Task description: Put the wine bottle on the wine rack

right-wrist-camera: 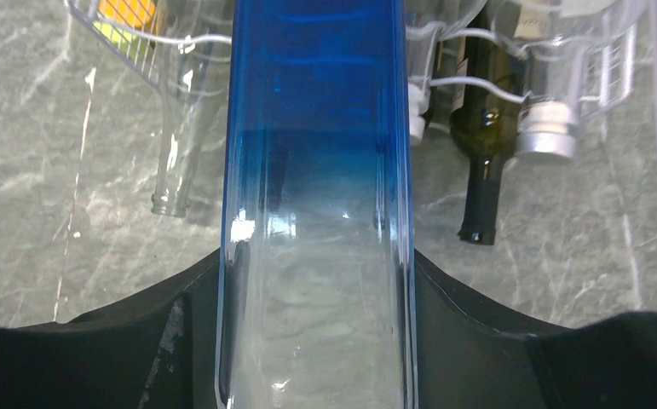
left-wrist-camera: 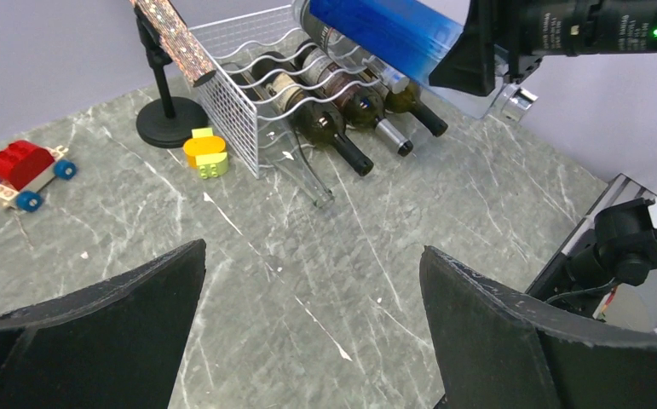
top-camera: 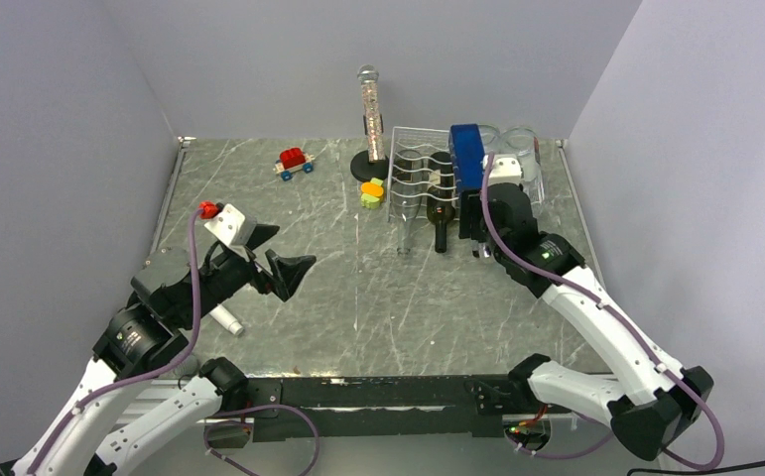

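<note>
The right gripper [right-wrist-camera: 316, 290] is grasping the blue wine bottle [top-camera: 466, 154] above the wine rack [top-camera: 410, 174], top middle; the left gripper [top-camera: 279, 256] is hanging open, lower left.

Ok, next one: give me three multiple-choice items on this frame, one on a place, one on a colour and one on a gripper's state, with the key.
1. Where is the red toy car?
A. at the near edge, by the arms' bases
B. on the table, left of the glitter tube on its black stand
C. held in a gripper

2. What colour is the bottle in the right gripper?
A. green
B. blue, fading to clear
C. red

3. How is the left gripper?
A. open and empty
B. shut on the toy car
C. shut on a bottle

Key:
1 B: the car stands on bare table at the far side, left of the tube's stand.
2 B: the right wrist view shows blue glass turning clear between the fingers.
3 A: its jaws stand wide apart with only table between them.
</note>
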Controlling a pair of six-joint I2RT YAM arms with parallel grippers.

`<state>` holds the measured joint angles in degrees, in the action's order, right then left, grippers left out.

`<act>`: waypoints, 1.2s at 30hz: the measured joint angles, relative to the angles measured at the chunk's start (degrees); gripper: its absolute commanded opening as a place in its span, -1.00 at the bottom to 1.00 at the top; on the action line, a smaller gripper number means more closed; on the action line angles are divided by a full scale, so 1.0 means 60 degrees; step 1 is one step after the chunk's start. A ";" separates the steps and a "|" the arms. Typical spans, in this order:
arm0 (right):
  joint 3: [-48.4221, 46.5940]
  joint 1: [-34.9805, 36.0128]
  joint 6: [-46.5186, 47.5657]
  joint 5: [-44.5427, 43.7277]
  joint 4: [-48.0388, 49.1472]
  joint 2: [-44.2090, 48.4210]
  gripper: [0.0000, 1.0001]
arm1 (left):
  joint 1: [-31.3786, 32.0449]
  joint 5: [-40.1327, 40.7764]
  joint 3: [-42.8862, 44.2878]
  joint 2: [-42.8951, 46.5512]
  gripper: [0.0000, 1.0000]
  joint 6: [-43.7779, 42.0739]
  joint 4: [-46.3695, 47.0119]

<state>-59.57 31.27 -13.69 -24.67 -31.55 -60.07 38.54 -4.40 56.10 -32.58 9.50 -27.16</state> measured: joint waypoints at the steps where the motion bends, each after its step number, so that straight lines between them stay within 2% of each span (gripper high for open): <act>1: 0.0106 -0.0066 -0.0055 0.0127 0.0018 -0.0069 -1.00 | 0.0000 -0.0047 -0.0058 0.0000 0.99 0.0073 0.0004; 7: 0.0295 -0.0339 -0.0444 0.0659 0.0426 -0.0532 -1.00 | 0.0000 -0.0270 -0.0109 -0.0062 0.99 0.0204 -0.0029; 17: 0.0335 -0.0918 -0.1337 0.0852 0.2259 -0.1723 -1.00 | 0.0000 -0.0051 -0.0109 0.0335 0.99 0.0113 -0.0091; 36: 0.0397 -0.1268 -0.1195 0.1297 0.4546 -0.3745 -1.00 | 0.0000 -0.0022 -0.0109 0.0579 0.99 0.0007 -0.0535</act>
<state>-57.19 23.66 -20.86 -16.88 -4.27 -82.54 38.54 -4.54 55.44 -29.10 9.54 -30.37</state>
